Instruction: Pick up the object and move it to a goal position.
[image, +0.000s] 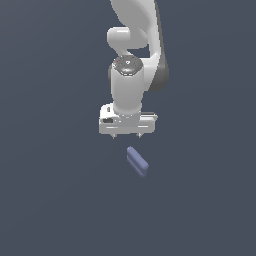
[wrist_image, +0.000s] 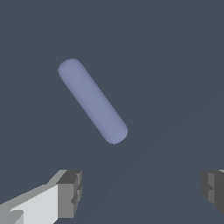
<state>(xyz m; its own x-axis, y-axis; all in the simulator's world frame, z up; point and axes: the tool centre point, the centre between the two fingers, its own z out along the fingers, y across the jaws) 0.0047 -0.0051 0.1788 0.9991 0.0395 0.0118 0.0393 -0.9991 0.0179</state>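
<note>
The object (image: 137, 161) is a small periwinkle-blue bar with a lengthwise groove, lying on the dark floor just below the white arm in the exterior view. It runs diagonally, slanting down toward the exterior view's right. My gripper (image: 127, 136) hangs above it, a little toward the exterior view's left, open and empty. In the wrist view the object (wrist_image: 92, 101) appears as a rounded bar, apart from both grey fingertips (wrist_image: 70, 193), which stand wide apart with nothing between them.
Only a plain dark grey surface (image: 55, 200) surrounds the object. No other objects, containers or edges show in either view.
</note>
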